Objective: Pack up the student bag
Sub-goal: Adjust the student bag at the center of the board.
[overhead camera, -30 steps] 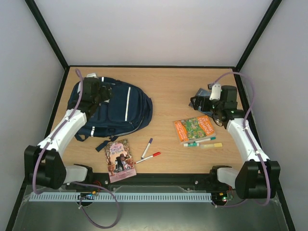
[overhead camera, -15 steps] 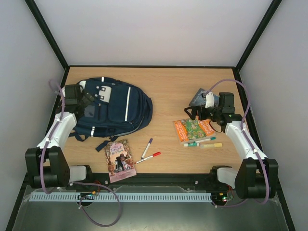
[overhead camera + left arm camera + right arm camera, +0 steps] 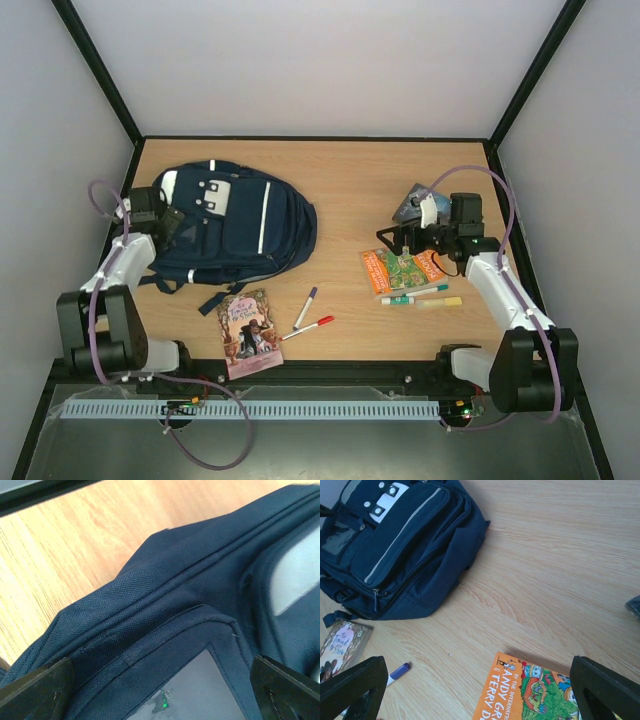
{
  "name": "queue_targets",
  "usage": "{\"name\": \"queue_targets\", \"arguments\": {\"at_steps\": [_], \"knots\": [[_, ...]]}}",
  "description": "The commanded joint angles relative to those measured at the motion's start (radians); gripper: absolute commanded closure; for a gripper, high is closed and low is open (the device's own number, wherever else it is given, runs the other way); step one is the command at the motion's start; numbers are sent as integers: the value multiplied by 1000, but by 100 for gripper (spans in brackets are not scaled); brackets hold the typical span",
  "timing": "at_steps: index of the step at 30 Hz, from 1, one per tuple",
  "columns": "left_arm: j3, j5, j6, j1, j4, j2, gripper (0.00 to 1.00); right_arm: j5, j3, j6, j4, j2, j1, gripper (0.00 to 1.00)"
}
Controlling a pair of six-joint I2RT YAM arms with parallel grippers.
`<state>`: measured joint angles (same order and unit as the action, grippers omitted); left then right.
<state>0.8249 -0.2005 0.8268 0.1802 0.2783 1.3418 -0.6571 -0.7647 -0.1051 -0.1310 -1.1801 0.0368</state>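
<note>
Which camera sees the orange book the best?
The top external view: the orange book lies fully in frame there. The right wrist view catches just part of it at the bottom edge. The left wrist view shows the student bag, no book.

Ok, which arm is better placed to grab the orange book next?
Right: the right claw, open, hovers by the orange book; the left claw is far off at the student bag.
</note>
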Motion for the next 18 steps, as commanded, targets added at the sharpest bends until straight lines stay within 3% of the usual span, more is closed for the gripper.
{"name": "queue_targets", "arguments": {"at_steps": [1, 5, 10, 13, 18], "knots": [[16, -41, 25, 10, -48, 135, 1, -43, 5, -36, -35, -18, 15, 0], [120, -31, -55, -13, -123, 330, 3, -40, 2, -44, -42, -21, 15, 0], [380, 52, -153, -91, -112, 585, 6, -35, 7, -54, -45, -12, 15, 0], [472, 130, -187, -163, -143, 675, 8, -39, 11, -52, -43, -15, 15, 0], [569, 140, -275, -301, -179, 757, 9, -69, 15, -60, -49, -31, 15, 0]]}}
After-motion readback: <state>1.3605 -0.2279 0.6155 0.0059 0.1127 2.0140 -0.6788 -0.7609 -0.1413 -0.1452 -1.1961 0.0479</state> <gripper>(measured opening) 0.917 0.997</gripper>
